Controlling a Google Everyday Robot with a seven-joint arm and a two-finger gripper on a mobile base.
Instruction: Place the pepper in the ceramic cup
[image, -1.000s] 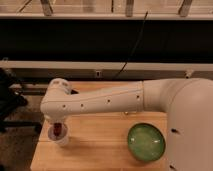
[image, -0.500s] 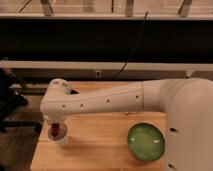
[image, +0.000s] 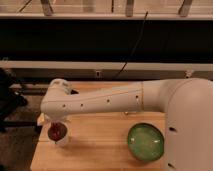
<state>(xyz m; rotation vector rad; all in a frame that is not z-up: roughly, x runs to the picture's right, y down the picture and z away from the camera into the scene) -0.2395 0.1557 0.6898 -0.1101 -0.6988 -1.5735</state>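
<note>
Wooden table's (image: 95, 150) left edge — gripper (image: 56, 124), state unclear, over pepper (image: 56, 132) at ceramic cup (image: 63, 141).

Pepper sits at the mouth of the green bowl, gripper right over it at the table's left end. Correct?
Not the green bowl. The camera view shows the pepper at the mouth of the small white ceramic cup; the bowl stands apart to the right. The rest holds: the gripper is right over the pepper at the table's left end.

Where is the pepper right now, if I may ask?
In the camera view, the pepper is lower left on the table, at the ceramic cup, just under the gripper, left of the green bowl.
</note>
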